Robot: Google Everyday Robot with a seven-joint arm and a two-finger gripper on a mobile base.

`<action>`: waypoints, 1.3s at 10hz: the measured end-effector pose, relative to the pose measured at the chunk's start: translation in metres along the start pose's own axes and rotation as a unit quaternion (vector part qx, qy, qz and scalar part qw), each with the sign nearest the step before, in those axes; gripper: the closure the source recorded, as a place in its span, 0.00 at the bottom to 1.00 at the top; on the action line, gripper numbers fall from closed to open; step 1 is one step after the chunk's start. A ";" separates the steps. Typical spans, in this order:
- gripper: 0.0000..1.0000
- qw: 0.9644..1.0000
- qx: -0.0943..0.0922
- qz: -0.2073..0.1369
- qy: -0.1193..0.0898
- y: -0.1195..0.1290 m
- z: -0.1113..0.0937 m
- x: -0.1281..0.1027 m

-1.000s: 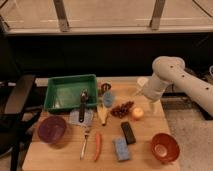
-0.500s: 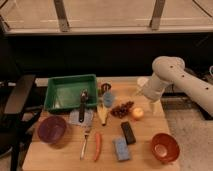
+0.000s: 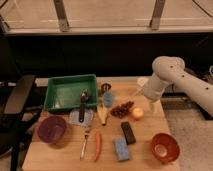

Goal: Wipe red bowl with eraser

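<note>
Nearest the front edge of the wooden table (image 3: 50, 160), the red bowl (image 3: 165, 147) sits upright at the right corner, mouth up, so its paler inside is open to a wipe from above. To its left lie a light blue sponge (image 3: 121, 149) and a carrot (image 3: 97, 146). A step back, the eraser (image 3: 128, 132) lies flat, just beside the sponge's far end and near the bowl's left rim but apart from it. Nothing rests on it, which should leave it free to be taken from above. Left of that is a purple bowl (image 3: 52, 130) (the wrong one for this job). Farther in come an orange fruit (image 3: 137, 113), a bunch of grapes (image 3: 121, 109) and a banana (image 3: 103, 116). Behind the fruit the gripper (image 3: 151, 104) hangs from the pale arm (image 3: 172, 77) over the table's right side, spread wide and holding nothing, which fits a pick not yet begun. The eraser lies nearer the front than the gripper and a little to the picture's left, with the fruit roughly between them. The bowl is nearer still, slightly right. At the back left is a green tray (image 3: 62, 80).
</note>
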 end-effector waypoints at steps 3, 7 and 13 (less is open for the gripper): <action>0.20 1.000 0.000 0.000 0.000 0.000 0.000 0.000; 0.20 1.000 0.000 0.000 0.001 0.000 0.000 0.000; 0.20 0.996 -0.008 -0.090 0.017 0.043 0.007 0.003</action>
